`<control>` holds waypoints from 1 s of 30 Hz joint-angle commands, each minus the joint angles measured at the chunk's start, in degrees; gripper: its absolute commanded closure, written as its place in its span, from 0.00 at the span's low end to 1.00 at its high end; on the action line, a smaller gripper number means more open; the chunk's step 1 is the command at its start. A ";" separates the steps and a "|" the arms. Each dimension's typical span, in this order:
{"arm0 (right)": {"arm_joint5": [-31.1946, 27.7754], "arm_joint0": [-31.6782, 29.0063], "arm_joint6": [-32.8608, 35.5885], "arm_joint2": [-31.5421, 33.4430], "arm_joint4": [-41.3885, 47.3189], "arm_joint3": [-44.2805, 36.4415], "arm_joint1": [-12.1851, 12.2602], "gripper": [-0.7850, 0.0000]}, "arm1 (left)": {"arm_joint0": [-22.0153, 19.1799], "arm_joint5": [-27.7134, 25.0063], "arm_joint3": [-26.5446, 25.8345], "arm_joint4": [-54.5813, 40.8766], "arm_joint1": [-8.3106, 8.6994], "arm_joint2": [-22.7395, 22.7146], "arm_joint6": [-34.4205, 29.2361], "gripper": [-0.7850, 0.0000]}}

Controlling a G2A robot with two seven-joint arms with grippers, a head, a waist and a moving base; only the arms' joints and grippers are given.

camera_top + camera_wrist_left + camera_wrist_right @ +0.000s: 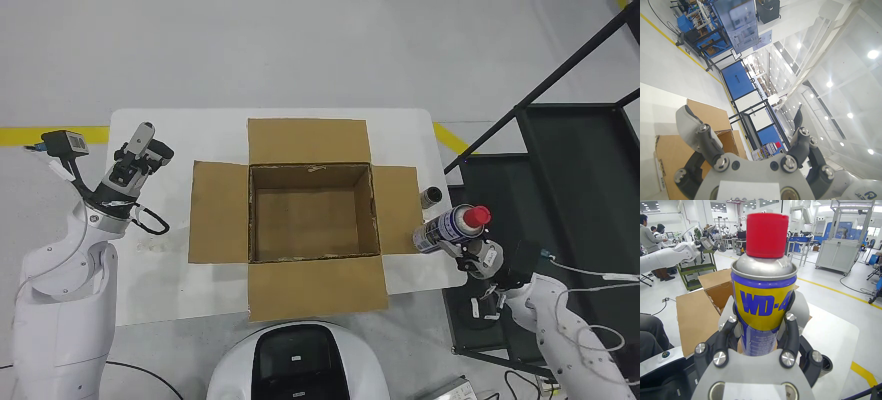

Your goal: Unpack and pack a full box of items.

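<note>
At the white desk's (180, 125) right edge, the right pincer (763, 306) clamps a red-capped blue-and-yellow spray can (762, 291); the left pincer (742, 115), tilted upward, gapes wide.

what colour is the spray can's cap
Red. The cap shows best in the right wrist view.

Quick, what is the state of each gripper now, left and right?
Left gripper: open, holding nothing.
Right gripper: closed on the spray can.
</note>
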 commanded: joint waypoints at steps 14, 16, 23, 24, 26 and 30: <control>-0.06 -0.02 0.06 0.04 0.05 -0.03 -0.01 1.00 | 0.00 0.00 0.00 0.00 0.00 0.00 0.00 0.00; -0.06 -0.02 0.06 0.04 0.05 -0.03 -0.01 1.00 | 0.00 0.00 0.00 0.00 0.00 0.00 0.00 0.00; 3.25 -0.79 -0.08 1.27 3.52 4.50 -0.40 1.00 | 0.00 0.00 0.00 0.00 0.00 0.00 0.00 0.00; 3.79 -0.91 -1.05 1.63 3.77 5.87 -0.44 1.00 | 0.00 0.00 0.00 0.00 0.00 0.00 0.00 0.00; 4.87 -0.92 -3.62 1.94 3.95 8.42 -0.58 1.00 | 0.00 0.00 0.00 0.00 0.00 0.00 0.00 0.00; 7.71 0.18 -7.42 0.97 2.71 14.62 -1.00 1.00 | 0.00 0.00 0.00 0.00 0.00 0.00 0.00 0.00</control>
